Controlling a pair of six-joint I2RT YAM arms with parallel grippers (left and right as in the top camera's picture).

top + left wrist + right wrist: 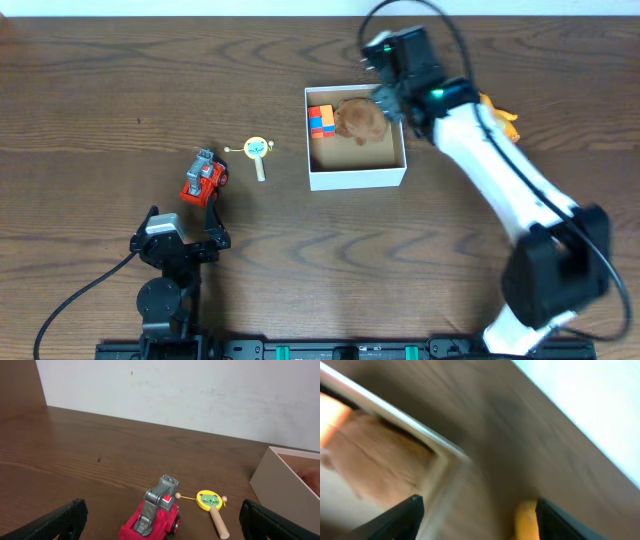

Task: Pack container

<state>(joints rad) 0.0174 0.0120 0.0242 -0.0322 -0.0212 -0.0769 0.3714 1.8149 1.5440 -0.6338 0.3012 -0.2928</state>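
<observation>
The container (357, 177), a square box with low white walls and a tan inside, sits at the table's middle back. In it lie a brown plush toy (358, 121) and an orange-and-blue block (321, 121). My right gripper (392, 97) is open and empty above the box's far right corner; its blurred wrist view shows the box wall (427, 442), the plush (375, 467) and a yellow toy (527, 520). A red toy truck (203, 179) and a yellow rattle drum (259, 152) lie left of the box. My left gripper (160, 522) is open, just in front of the truck (152, 515).
The yellow toy (503, 115) lies right of the box, partly hidden by the right arm. The rattle drum (211, 502) and the box wall (280, 480) show in the left wrist view. A white wall runs behind the table.
</observation>
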